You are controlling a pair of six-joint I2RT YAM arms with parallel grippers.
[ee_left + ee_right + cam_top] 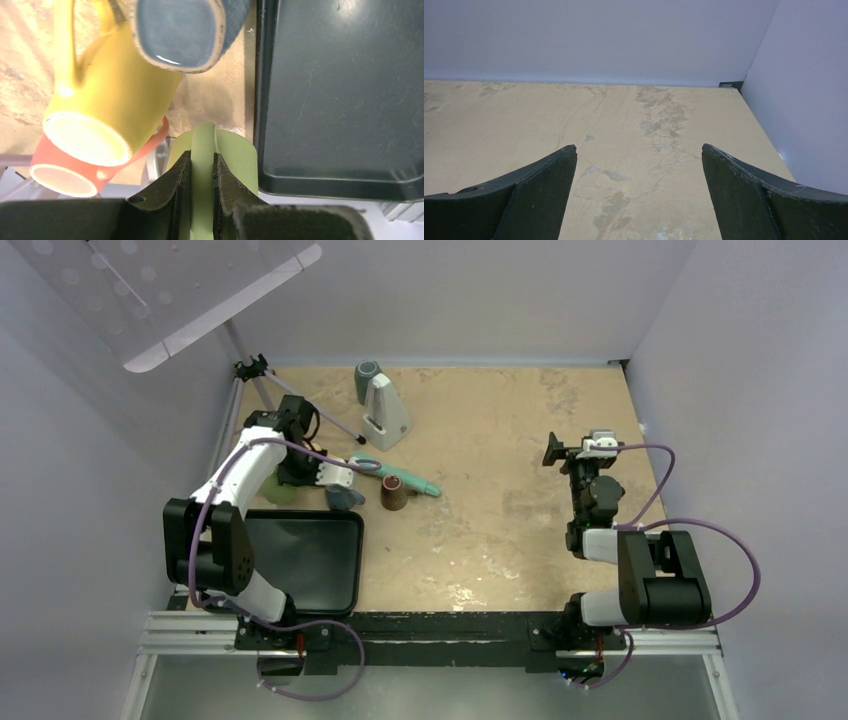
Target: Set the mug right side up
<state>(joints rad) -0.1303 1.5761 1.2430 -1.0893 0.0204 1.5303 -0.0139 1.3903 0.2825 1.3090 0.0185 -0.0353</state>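
My left gripper (202,156) is shut on the flat handle of a light green mug (239,159), which sits beside the black tray's (345,95) corner. In the top view the gripper (292,482) is at the table's left side and the green mug (271,492) shows partly under the arm. I cannot tell which way up the mug is. A blue mug (182,30) shows its base close by. My right gripper (639,155) is open and empty above bare table at the right (560,450).
A yellow mug (110,105) and a red mug (75,170) lie beyond the held handle. A brown mug (397,493), a teal tool (415,483), a white stand (385,418) and a tripod (255,370) are nearby.
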